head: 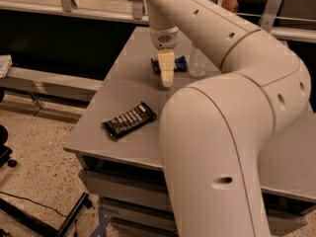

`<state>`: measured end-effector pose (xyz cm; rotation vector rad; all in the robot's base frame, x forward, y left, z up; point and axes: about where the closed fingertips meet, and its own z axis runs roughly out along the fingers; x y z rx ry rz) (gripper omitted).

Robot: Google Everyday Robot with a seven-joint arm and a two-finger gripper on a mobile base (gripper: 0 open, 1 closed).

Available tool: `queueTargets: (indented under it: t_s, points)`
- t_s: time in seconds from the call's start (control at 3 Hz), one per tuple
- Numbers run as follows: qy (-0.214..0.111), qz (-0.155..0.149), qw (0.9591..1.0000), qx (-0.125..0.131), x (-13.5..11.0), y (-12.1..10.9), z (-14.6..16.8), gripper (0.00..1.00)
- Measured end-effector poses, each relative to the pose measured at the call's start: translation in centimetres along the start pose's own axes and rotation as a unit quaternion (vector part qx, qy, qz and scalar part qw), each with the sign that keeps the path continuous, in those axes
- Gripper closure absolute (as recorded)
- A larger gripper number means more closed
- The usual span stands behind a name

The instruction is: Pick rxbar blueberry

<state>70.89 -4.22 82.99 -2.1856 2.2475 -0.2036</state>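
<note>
The rxbar blueberry [180, 63], a small flat bar in a dark navy wrapper, lies on the grey table [123, 88] toward the back, partly hidden behind my gripper. My gripper [166, 78] points straight down just in front of the middle of the bar, its tip close to the tabletop. I cannot tell if it touches the bar. A longer black-wrapped bar with white text [129, 120] lies nearer the front left of the table, well apart from the gripper.
A clear plastic water bottle [197, 62] stands just right of the blue bar. My large arm [222, 147] hides the right half of the table. The table's left and front edges drop to a speckled floor with cables.
</note>
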Motion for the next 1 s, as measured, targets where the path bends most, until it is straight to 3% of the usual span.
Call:
queueTargets:
  t_s: [1.0]
  points:
    - [0.0, 0.012, 0.9998, -0.016, 1.01, 0.39, 0.94, 0.0]
